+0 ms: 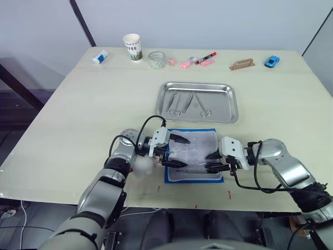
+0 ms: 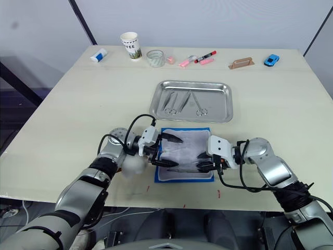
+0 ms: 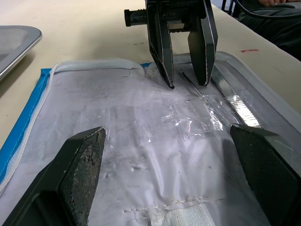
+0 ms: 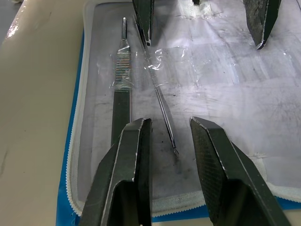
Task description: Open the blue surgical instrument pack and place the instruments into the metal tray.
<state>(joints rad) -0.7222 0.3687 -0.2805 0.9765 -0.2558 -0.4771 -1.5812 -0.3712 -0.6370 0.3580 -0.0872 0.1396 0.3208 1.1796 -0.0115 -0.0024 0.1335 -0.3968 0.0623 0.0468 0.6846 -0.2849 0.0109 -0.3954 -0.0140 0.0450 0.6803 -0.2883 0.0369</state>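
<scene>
On the bench (image 1: 78, 104), seen from the head camera, the blue surgical instrument pack (image 1: 193, 155) lies open, lining up, just in front of the metal tray (image 1: 198, 102), where several instruments (image 1: 188, 103) already rest. Both hands hover over the lining — the left hand (image 1: 174, 151) spread wide at one edge, the right hand (image 1: 214, 161) facing it from the other.

From the left wrist, its fingers (image 3: 77, 165) stand far apart above the crinkled lining.

From the right wrist, the fingers (image 4: 134, 160) sit slightly parted, gripping nothing — a thin probe (image 4: 160, 101) and a flat scalpel handle (image 4: 121, 101) lie beside them on the pack.
</scene>
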